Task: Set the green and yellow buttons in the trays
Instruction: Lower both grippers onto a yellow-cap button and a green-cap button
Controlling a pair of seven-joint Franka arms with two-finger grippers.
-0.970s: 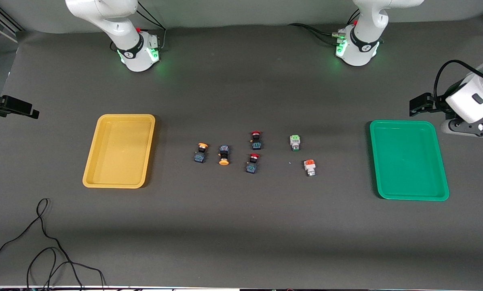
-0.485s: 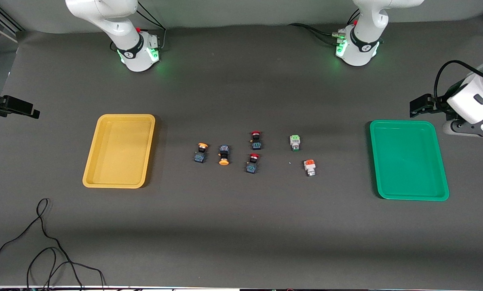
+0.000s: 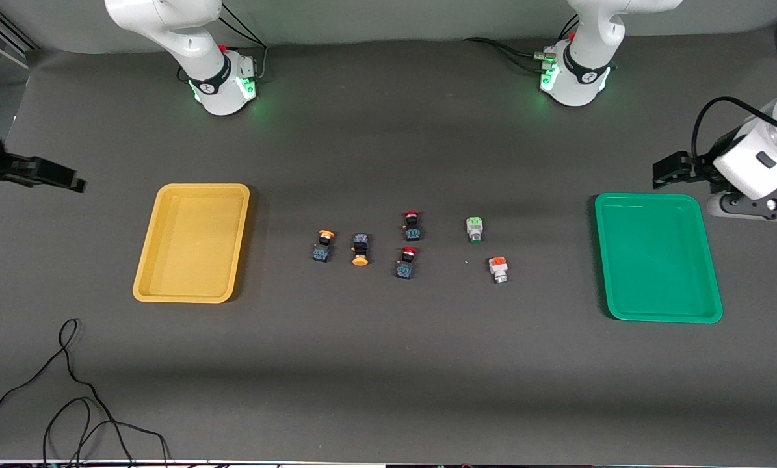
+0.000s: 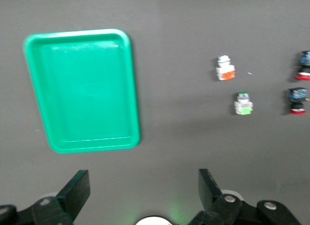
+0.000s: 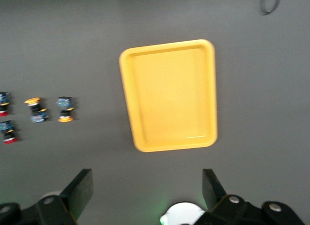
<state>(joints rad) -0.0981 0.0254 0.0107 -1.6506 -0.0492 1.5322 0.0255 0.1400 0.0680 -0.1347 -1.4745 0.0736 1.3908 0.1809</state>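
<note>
- Front view: high camera facing both robot bases, covering the whole table (image 3: 388, 390) from well above.
- Left wrist view: looks straight down from height on the green tray (image 4: 82, 89) and nearby switches.
- Right wrist view: looks straight down on the yellow tray (image 5: 169, 94).
- Shared: both wrist views include the red-capped switches (image 4: 296, 89).

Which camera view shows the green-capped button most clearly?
The left wrist view shows the green-capped button best: its white-grey body and green cap are largest there, beside the orange-capped one. The front view shows it small, between the red-capped switches and the green tray. The right wrist view does not show it.
</note>
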